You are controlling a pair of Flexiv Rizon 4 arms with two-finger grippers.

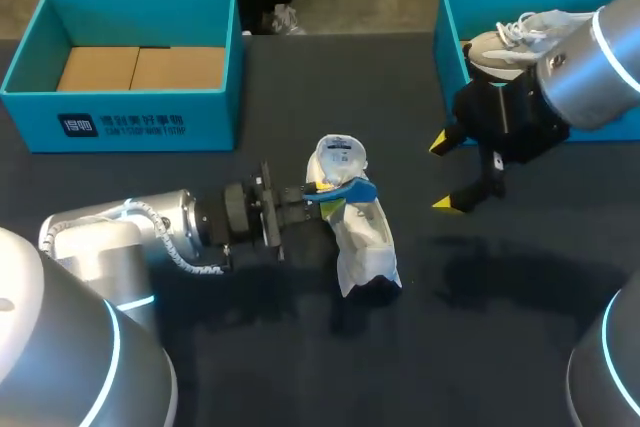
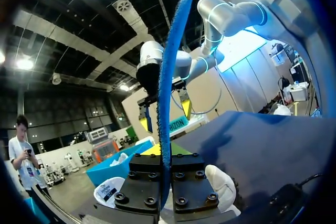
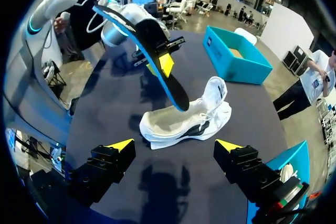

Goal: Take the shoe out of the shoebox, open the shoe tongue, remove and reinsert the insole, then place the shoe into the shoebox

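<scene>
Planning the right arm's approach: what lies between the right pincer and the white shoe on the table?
Only bare table between right pincer and shoe, per head and right wrist views.

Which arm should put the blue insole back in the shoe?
Left. The left gripper is shut on the insole, held just over the white shoe; the right gripper hangs open, off to the side.

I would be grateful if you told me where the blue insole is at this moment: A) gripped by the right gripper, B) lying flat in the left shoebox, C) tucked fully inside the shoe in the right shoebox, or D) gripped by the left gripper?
D: the left gripper is shut on the blue insole by the white shoe on the table, while the right gripper hangs open and empty.
</scene>
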